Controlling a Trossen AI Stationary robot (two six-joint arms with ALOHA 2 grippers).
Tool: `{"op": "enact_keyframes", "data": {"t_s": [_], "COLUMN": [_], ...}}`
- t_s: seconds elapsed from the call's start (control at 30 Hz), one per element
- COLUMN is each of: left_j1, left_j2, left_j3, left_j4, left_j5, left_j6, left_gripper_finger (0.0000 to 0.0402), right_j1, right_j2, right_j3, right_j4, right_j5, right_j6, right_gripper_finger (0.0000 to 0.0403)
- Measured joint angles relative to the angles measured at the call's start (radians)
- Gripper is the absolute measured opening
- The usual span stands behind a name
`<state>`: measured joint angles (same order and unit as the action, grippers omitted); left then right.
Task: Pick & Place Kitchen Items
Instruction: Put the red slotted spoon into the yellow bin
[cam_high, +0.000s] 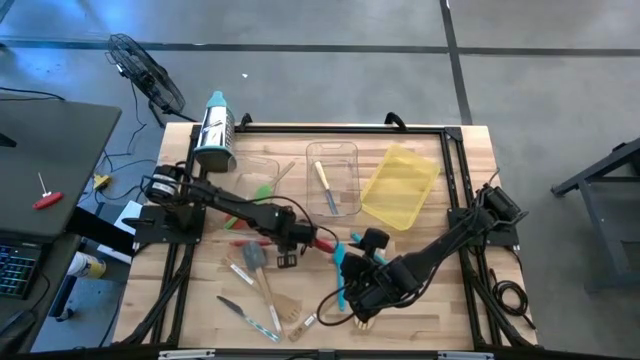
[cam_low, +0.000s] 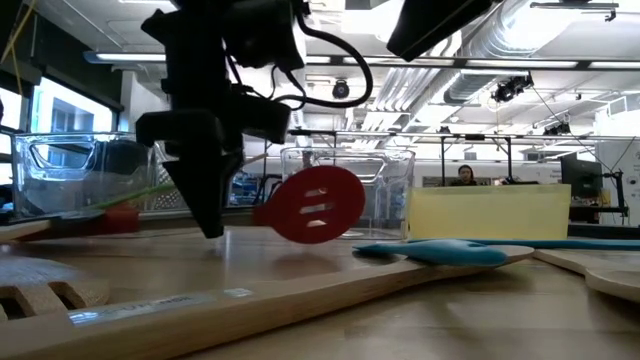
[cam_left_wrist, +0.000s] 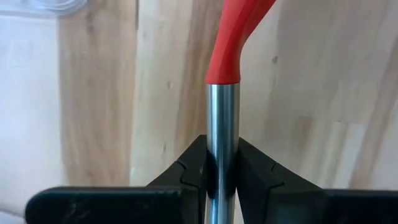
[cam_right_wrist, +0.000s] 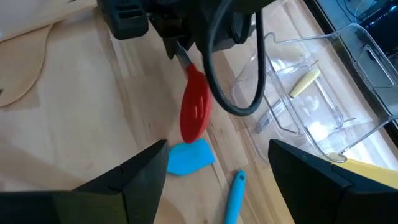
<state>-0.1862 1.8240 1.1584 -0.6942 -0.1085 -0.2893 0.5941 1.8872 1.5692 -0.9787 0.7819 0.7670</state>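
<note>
Wood table (cam_high: 440, 300), left end effector (cam_left_wrist: 222, 180) clamping red spatula (cam_low: 318, 204)

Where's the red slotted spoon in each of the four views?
High view: red slotted spoon mid-table, at the left hand.
Low view: round head centre, off the table.
Left wrist view: steel shaft and red neck clamped, centre.
Right wrist view: head above the blue spatula.
Shared landmark: clear bin.

spoon (cam_high: 325, 240) in left hand (cam_high: 303, 238) mid-table, spatula (cam_high: 341, 268) just right, bins (cam_high: 333, 176) behind
</note>
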Motion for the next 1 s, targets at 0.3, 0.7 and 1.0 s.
{"op": "enact_keyframes", "data": {"t_s": [0.3,0.7,1.0], "left_j1": [-0.074,-0.164,-0.183], "left_j2": [-0.002,-0.002,-0.002], "left_j3": [0.001,0.001,0.001], "left_j4": [-0.005,0.029,0.087], "left_j5": [-0.102,-0.270,-0.318], "left_j6": [0.031,0.041,0.068], "left_gripper_finger": [0.0049,0.0049,0.0049], "right_j1": [0.000,0.000,0.003], "right_j2": [0.000,0.000,0.000], "right_j3": [0.000,0.000,0.000], "right_j4": [0.000,0.000,0.000], "right_j5": [0.000,0.000,0.000], "right_j6": [0.007,0.007,0.019], "right_gripper_finger": [0.0270,0.0270,0.0270]}}
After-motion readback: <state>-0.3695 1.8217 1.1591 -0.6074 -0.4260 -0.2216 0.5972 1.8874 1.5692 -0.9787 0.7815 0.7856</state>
